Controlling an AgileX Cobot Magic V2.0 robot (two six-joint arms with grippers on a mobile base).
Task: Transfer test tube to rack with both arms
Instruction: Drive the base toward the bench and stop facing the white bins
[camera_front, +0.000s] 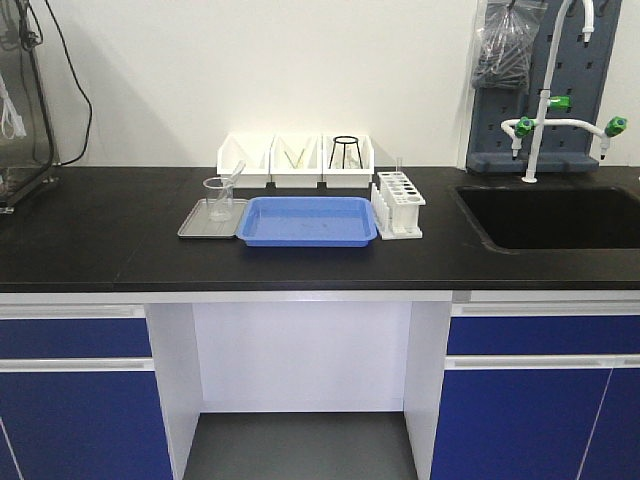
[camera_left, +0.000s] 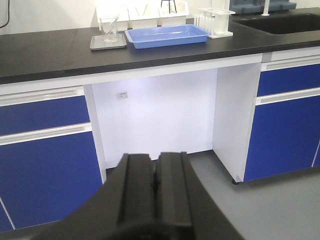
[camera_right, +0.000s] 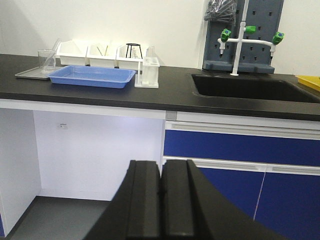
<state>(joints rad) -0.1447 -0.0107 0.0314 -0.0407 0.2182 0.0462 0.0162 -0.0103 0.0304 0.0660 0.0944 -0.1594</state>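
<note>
exterior front-facing view: the test tube (camera_front: 233, 177) leans in the glass beaker (camera_front: 218, 200), well apart from the rack (camera_front: 399, 205). left gripper (camera_left: 155, 162) and right gripper (camera_right: 161, 168) are clenched, empty. a skewed pinch could tip the beaker or drop the slippery tube.

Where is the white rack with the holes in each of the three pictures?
Front view: the rack stands right of centre, in the upper half.
Left wrist view: the rack sits at the upper right.
Right wrist view: the rack sits upper left of centre.
Shared landmark: the blue tray, just left of it in all three.
</note>
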